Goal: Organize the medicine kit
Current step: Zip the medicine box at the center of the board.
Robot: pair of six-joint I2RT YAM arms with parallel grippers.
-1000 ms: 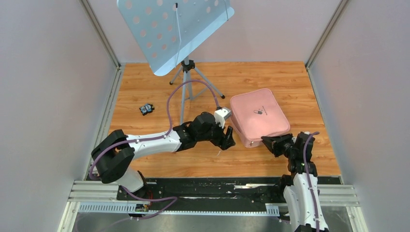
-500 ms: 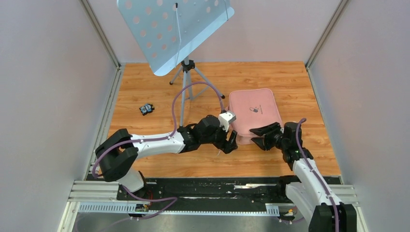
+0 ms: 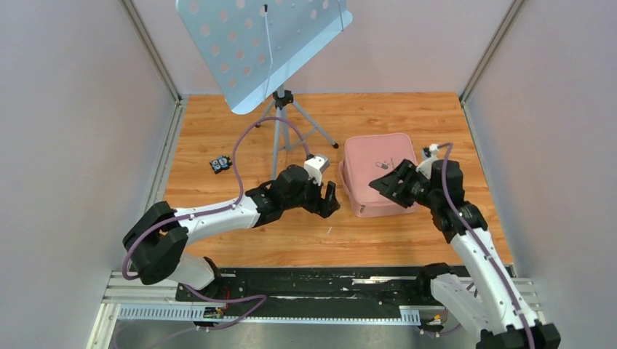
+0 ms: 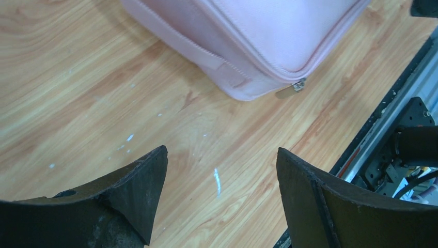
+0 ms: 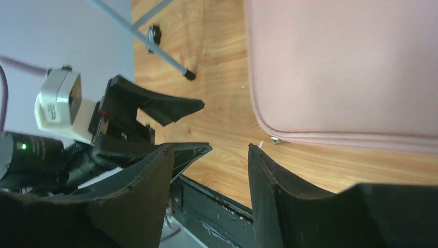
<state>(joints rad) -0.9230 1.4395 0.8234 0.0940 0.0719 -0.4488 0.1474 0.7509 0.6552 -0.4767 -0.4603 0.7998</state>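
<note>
We judge the kit (image 3: 364, 182) soft and light; we should take the zip pull (image 4: 292, 89). Left gripper (image 4: 222, 155) and right gripper (image 5: 227, 150) both stand wide, empty.

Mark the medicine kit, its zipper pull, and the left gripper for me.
medicine kit (image 3: 367, 178), top external view, bare part of lid.
zipper pull (image 4: 292, 89), left wrist view, metal tab at kit's corner.
left gripper (image 4: 222, 155), left wrist view, midway between fingertips.

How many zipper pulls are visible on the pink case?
1. The zipper pull hangs at the near-left corner of the medicine kit. The right wrist view shows the same pull. Another pull may be hidden on the sides that no camera shows.
</note>
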